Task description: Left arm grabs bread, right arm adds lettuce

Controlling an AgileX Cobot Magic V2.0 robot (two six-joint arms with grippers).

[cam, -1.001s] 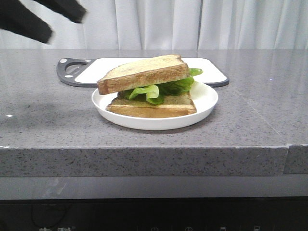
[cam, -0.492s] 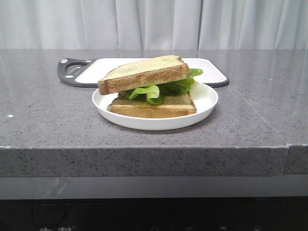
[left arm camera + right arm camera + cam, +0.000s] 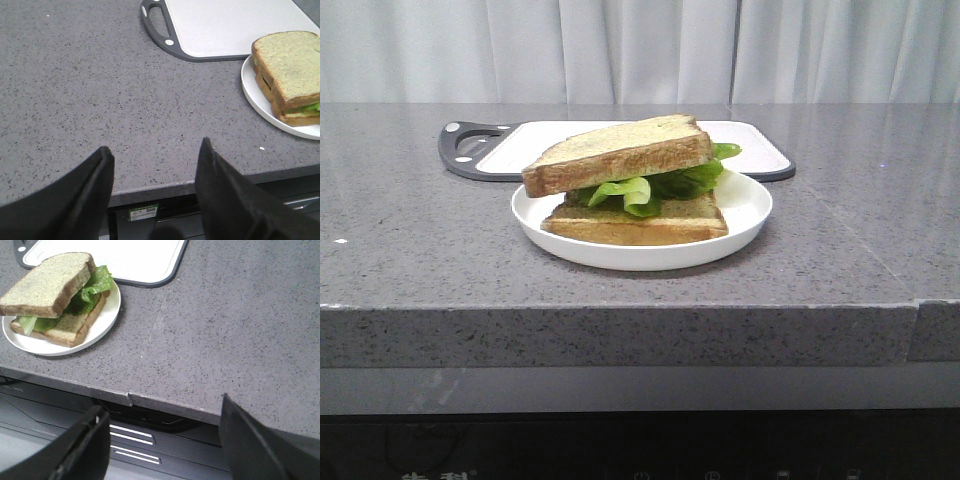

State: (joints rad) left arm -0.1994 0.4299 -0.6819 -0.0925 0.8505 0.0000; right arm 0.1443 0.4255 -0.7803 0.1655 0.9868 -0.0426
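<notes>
Bread (image 3: 620,153) sits tilted atop the lettuce (image 3: 655,185) on the plate (image 3: 745,205), and I see both grippers, left (image 3: 155,170) and right (image 3: 162,440), spread empty, well apart from it.

The bread (image 3: 620,150), a thick square toast slice with pale tan face and brown crust, lies tilted atop the lettuce (image 3: 655,186). The ruffled green lettuce sits under it, poking out beyond its edges.

matte blk left gripper (image 3: 155,150), pointed angular jaws
</notes>
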